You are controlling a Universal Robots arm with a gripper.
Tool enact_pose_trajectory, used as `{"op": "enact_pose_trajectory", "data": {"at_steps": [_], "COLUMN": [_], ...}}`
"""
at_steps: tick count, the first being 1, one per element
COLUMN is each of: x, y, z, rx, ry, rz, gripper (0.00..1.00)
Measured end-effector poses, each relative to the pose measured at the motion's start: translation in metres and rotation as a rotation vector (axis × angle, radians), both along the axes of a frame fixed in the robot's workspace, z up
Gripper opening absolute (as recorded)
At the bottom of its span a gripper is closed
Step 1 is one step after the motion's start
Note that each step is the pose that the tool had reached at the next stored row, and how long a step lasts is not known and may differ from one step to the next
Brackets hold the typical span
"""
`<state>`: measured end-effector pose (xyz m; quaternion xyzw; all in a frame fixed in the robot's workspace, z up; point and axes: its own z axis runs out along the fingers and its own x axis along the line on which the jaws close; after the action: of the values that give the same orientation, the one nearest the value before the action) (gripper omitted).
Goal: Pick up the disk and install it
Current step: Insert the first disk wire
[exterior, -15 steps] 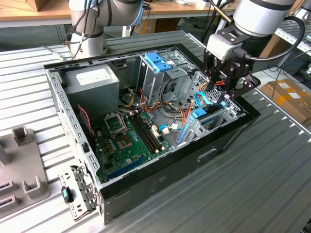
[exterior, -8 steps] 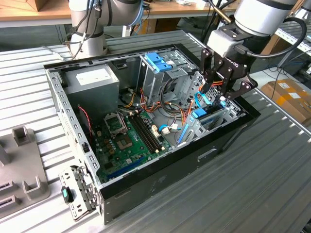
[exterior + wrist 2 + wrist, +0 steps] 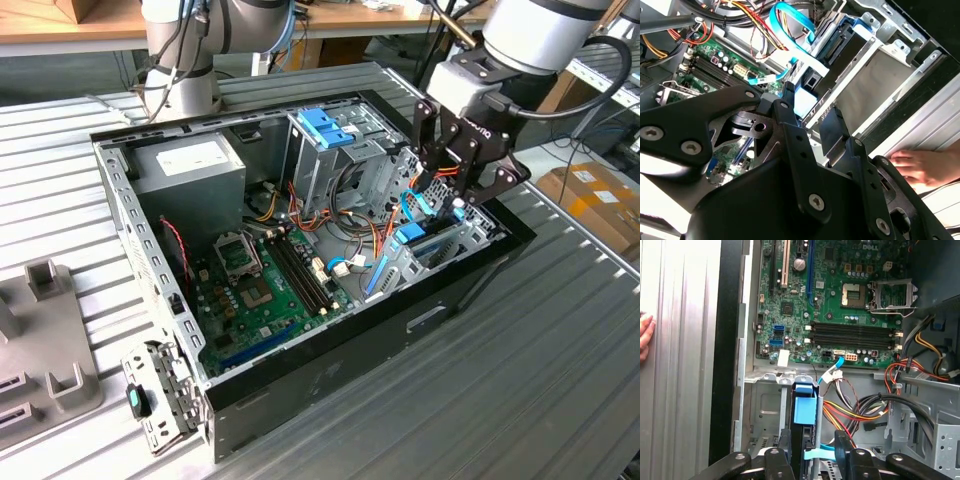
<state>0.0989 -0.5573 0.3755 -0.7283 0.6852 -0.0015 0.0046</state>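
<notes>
The disk (image 3: 425, 240) stands on edge in the metal bay at the exterior view's right end of the open computer case, its light-blue carrier showing. My gripper (image 3: 455, 205) hangs right over it. In the first wrist view the carrier's blue tab (image 3: 805, 410) and the disk's thin edge lie between the two black fingers (image 3: 777, 465), with a small gap on either side. In the second wrist view the disk's blue carrier (image 3: 802, 102) shows just past my gripper (image 3: 812, 125). The gripper (image 3: 810, 460) is open and straddles the disk.
Inside the case are a green motherboard (image 3: 260, 280), a grey power-supply box (image 3: 190, 165), an upright cage with a blue bracket (image 3: 325, 125), and loose cables (image 3: 860, 410) beside the bay. A person's hand (image 3: 920, 165) rests on the ribbed table by the case wall. Grey fixtures (image 3: 40, 330) stand at the exterior view's left.
</notes>
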Motion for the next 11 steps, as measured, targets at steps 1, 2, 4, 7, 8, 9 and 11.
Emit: {"op": "enact_pose_trajectory", "data": {"at_steps": [1, 2, 4, 7, 8, 9, 11], "x": [0.0007, 0.0016, 0.0035, 0.0078, 0.0095, 0.0106, 0.0137], "y": [0.0, 0.0, 0.0, 0.0, 0.0001, 0.0001, 0.0001], "z": [0.0, 0.0, 0.0, 0.0, 0.0, 0.0, 0.0], "rx": [0.0, 0.0, 0.0, 0.0, 0.0, 0.0, 0.0], "ry": [0.0, 0.0, 0.0, 0.0, 0.0, 0.0, 0.0], "rz": [0.0, 0.0, 0.0, 0.0, 0.0, 0.0, 0.0], "gripper": [0.47, 0.47, 0.47, 0.47, 0.47, 0.47, 0.47]}}
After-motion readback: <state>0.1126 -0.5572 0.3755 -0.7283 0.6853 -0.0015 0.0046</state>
